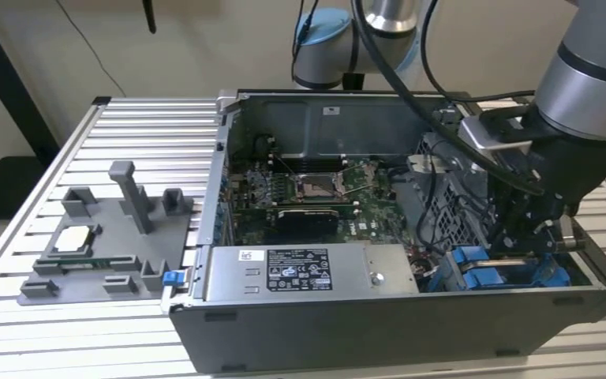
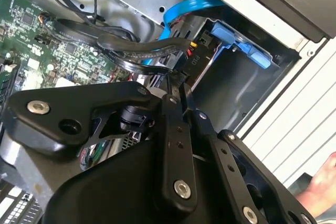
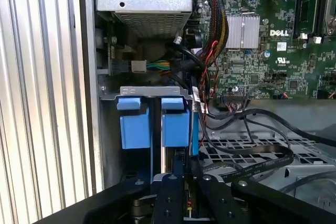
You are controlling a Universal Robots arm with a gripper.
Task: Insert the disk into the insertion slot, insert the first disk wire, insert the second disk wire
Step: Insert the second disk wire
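In the exterior view, the pincer (image 1: 521,237) hangs low inside the computer case (image 1: 387,332), just above the blue carrier of the disk (image 1: 482,272), which appears seated in the insertion slot (image 1: 445,213). In the second wrist view, its fingers (image 2: 176,100) are closed and empty, beside a black flat wire (image 2: 142,48). In the first wrist view, the blue tabs (image 3: 152,124) sit just ahead.

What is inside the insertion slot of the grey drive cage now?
In the first wrist view, blue carrier tabs stand in the insertion slot, with the gripper right at them. The disk itself is hidden behind them.
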